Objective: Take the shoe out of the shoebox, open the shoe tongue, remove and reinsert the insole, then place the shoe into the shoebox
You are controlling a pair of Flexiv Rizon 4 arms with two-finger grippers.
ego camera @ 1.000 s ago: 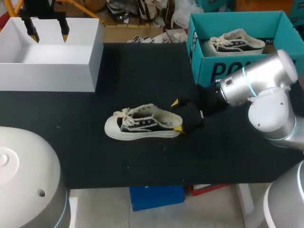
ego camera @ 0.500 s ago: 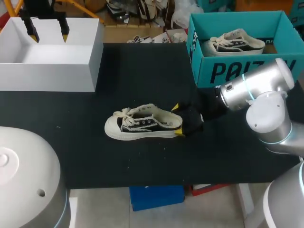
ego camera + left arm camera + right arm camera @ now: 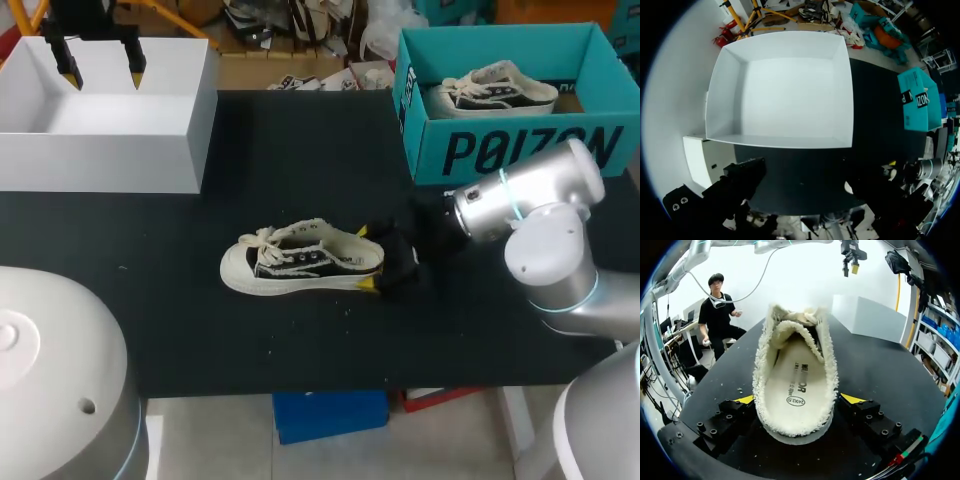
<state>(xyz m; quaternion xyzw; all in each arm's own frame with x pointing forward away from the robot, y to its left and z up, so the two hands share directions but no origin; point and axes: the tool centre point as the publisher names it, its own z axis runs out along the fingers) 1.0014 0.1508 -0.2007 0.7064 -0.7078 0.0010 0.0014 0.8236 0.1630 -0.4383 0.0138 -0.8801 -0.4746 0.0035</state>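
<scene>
**Stage of the task.** The shoe (image 3: 300,258) is shown out of any box, standing on its sole near the middle of the black table (image 3: 300,150), with its toe toward the left arm's side and its heel toward the right gripper (image 3: 366,258). The right gripper is held open. Its yellow-tipped fingers (image 3: 746,399) are spread to either side of the heel, close against the frayed collar, and a firm hold from both sides is not evident. In the right wrist view the insole (image 3: 797,390) is seen lying flat inside the shoe.

The taking-out step is judged complete. Whether the tongue has been opened cannot be told. Neither can it be told whether the insole has been removed and put back. The final placing into a box remains to be done.

**Containers.** Two boxes are present.
- The white box (image 3: 100,165) stands at the far corner on the left arm's side. Its interior is shown bare in the left wrist view (image 3: 790,90). The left gripper (image 3: 100,68) hangs above it with its fingers apart and nothing between them.
- The teal shoebox (image 3: 520,150) stands at the far corner on the right arm's side, well apart from the white box. A second shoe (image 3: 495,88) of the same kind is seen inside it.
</scene>
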